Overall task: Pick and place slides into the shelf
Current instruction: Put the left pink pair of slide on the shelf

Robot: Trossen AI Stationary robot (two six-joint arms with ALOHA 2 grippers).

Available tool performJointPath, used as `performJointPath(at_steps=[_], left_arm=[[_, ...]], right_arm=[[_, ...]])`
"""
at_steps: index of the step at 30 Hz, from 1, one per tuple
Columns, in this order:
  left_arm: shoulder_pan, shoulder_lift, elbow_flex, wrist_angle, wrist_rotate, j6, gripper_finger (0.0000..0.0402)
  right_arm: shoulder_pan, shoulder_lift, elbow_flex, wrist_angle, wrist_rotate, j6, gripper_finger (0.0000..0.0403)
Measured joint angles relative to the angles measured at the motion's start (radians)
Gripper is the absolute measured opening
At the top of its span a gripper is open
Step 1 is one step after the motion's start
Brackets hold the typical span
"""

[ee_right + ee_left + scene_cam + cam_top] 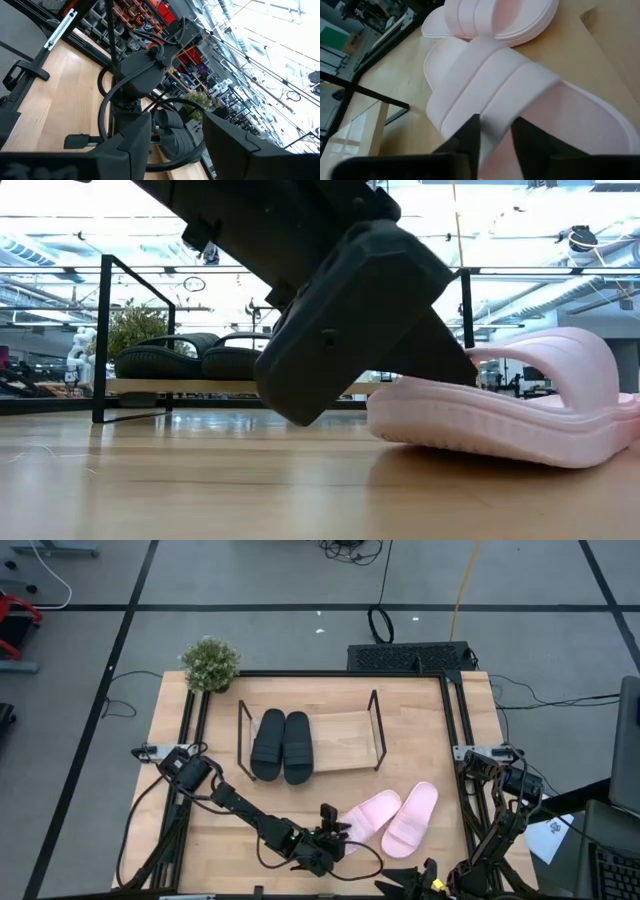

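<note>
A pair of black slides (282, 745) stands on the wooden base of the wire shelf (378, 730), in its left half; the pair also shows in the low view (190, 360). Two pale pink slides lie side by side on the table in front of the shelf, to the right. My left gripper (335, 830) is at the near left end of the left pink slide (372, 813), closing on it. The other pink slide (412, 818) lies just right of it, untouched. My right gripper (175, 145) is open and empty at the table's near right edge. My left gripper has the wide strap's edge (495, 117) of the left pink slide between its two fingers (470, 137). One finger is on the strap's outer side, the other at the foot opening. The fingers slant down from the table's near left. The slide's sole (500, 435) rests on the table.
A small potted plant (210, 662) stands at the table's far left corner. The right half of the shelf's base (345, 740) is bare. A black frame (455, 740) runs along the table's sides. Bare wood lies between the shelf and the pink slides.
</note>
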Motion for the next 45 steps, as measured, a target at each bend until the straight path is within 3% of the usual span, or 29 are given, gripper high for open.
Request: performJointPath(at_steps=[6, 11, 16, 23, 26, 34, 45], left_arm=[[-0.012, 0.0, 0.0, 0.0, -0.013, 0.039, 0.0009], [-0.03, 0.0, 0.009, -0.006, -0.06, 0.042, 0.0003], [-0.077, 0.0, 0.096, -0.012, -0.166, 0.076, 0.0002], [-0.145, 0.0, 0.271, -0.21, -0.452, 0.062, 0.0001], [-0.165, -0.001, 0.322, -0.233, -0.521, 0.074, 0.0001], [-0.185, -0.001, 0.355, -0.241, -0.824, 0.193, 0.0], [-0.11, -0.001, 0.355, -0.259, -0.86, 0.266, 0.0]], right_arm=[[-0.01, 0.0, 0.0, 0.0, 0.0, 0.0, 0.0169], [-0.011, 0.0, 0.0, 0.0, 0.0, 0.0, 0.0169], [-0.011, 0.0, 0.0, 0.0, -0.001, 0.0, 0.0169], [-0.011, 0.0, 0.0, 0.0, 0.0, -0.006, 0.0169], [-0.011, 0.0, 0.0, -0.001, 0.0, -0.029, 0.0169], [-0.018, -0.019, 0.0, 0.0, 0.0, -0.084, 0.0169], [-0.054, -0.161, 0.0, -0.006, 0.0, -0.143, 0.0169]])
